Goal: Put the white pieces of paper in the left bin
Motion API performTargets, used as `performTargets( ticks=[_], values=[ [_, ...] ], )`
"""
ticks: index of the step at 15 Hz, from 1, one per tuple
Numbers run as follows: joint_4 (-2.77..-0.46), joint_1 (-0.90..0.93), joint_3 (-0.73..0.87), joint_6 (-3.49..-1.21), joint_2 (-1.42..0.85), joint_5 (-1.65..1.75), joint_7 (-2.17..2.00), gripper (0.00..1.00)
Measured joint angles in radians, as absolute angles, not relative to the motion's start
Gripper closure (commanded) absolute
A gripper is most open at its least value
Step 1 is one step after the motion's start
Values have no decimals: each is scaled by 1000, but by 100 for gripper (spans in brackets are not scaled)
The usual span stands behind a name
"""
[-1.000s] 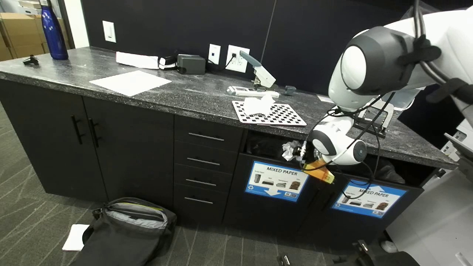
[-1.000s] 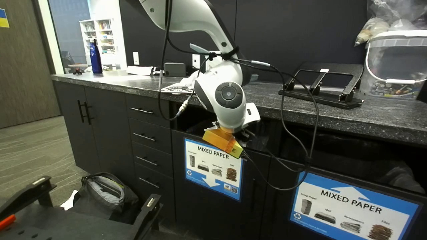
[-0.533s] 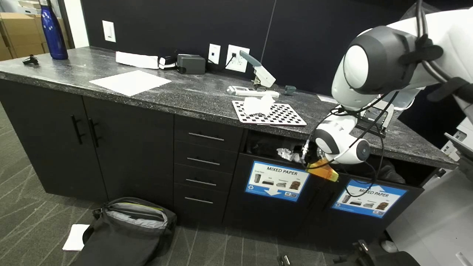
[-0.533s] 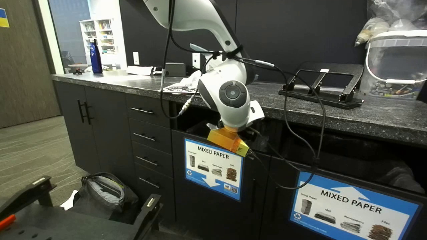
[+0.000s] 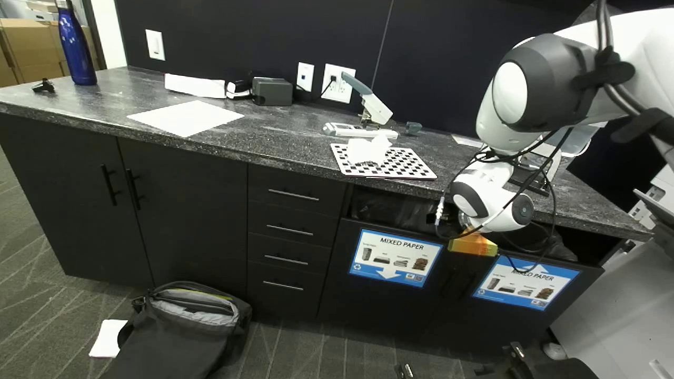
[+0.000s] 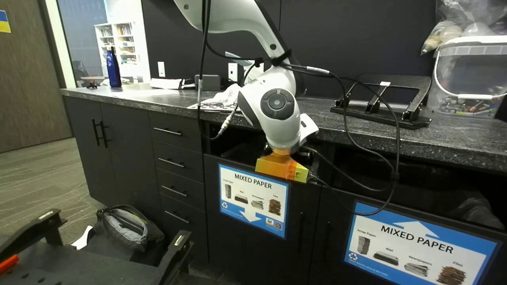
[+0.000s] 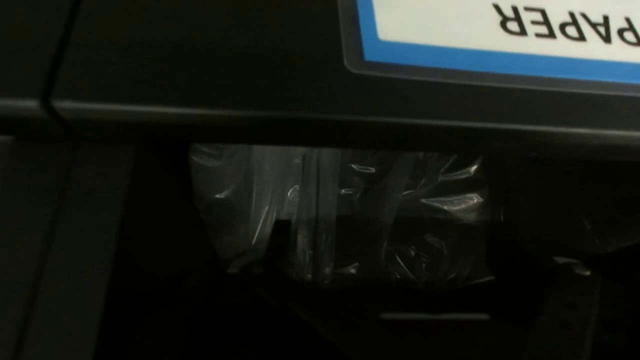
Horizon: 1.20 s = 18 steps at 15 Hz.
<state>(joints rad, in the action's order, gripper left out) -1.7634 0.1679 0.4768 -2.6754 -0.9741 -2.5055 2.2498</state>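
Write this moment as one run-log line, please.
arm: at opening of left bin | white paper: crumpled, on checkered sheet | task: unfinished

We face a dark wall (image 5: 237, 39) above a speckled tabletop (image 5: 284, 123), black drawers (image 5: 284, 213) and cabinet doors (image 5: 184, 210) beneath, lined grey carpet (image 5: 295, 345) below. At the far left we see a wooden door (image 6: 29, 79), a window (image 6: 81, 35) and a white bookshelf (image 6: 116, 37).

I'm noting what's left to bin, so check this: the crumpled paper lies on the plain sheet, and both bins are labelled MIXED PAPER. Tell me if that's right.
One thing is wrong: the crumpled paper lies on the checkered sheet, not the plain sheet, as both exterior views show. The left bin and right bin are indeed labelled MIXED PAPER.
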Motion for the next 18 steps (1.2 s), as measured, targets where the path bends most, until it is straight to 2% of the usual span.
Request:
performTargets(
  ticks=[3,6,10,13,15,18],
  values=[
    [-1851,237,448,-2810,-950,-2501,2259,0],
    [-1997,311,354,-2901,-898,-2447,2240,0],
    [-2159,437,280,-3015,-778,-2442,2241,0],
    [-2231,529,237,-3202,-659,-2402,2242,0],
    [-2277,503,117,-3362,-566,-2289,2210,0],
    [-2332,338,-130,-3527,-463,-2318,2361,0]
  ],
)
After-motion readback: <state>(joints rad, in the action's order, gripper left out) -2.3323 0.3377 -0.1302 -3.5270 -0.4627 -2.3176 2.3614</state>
